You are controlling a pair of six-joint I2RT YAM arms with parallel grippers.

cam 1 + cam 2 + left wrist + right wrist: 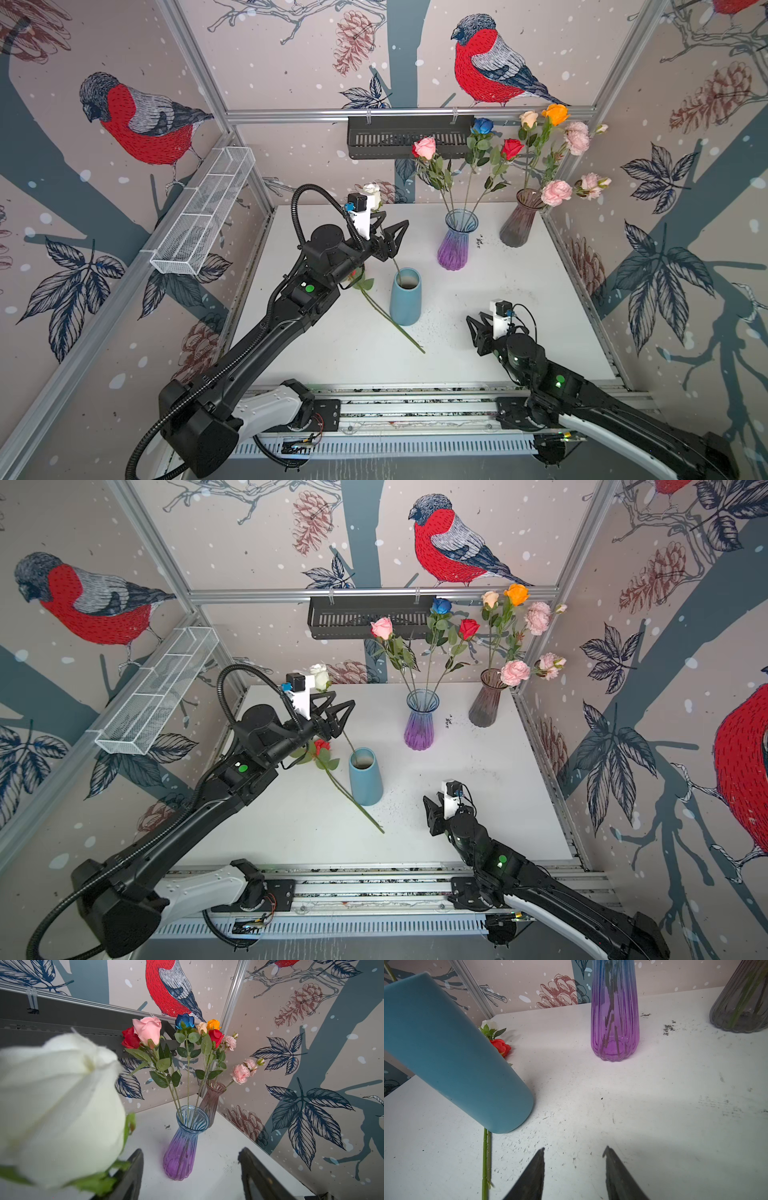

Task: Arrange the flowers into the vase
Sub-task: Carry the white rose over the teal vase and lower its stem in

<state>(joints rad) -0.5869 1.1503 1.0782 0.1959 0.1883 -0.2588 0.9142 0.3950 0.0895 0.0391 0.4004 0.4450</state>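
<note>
A white rose point(372, 195) point(58, 1109) stands in the blue ceramic vase point(405, 296) point(365, 777) point(452, 1059), its stem slanting down into the mouth. My left gripper point(397, 239) point(343, 717) point(191, 1151) hovers above the vase. It is open, with the rose just outside one finger point(133, 1172) and nothing between the jaws. A red rose point(321, 746) point(501, 1047) lies on the table point(519, 311) beside the vase, its stem point(395, 324) running toward the front. My right gripper point(473, 334) point(430, 812) point(574, 1151) is open and empty, low over the table to the right of the vase.
A blue-to-purple glass vase point(455, 245) point(180, 1153) point(614, 1028) holds pink, blue and red roses. A grey-brown glass vase point(519, 224) in the back right corner holds cream and orange roses and pink sprays. A black tray point(399, 137) hangs on the back wall and a wire basket point(208, 212) on the left wall.
</note>
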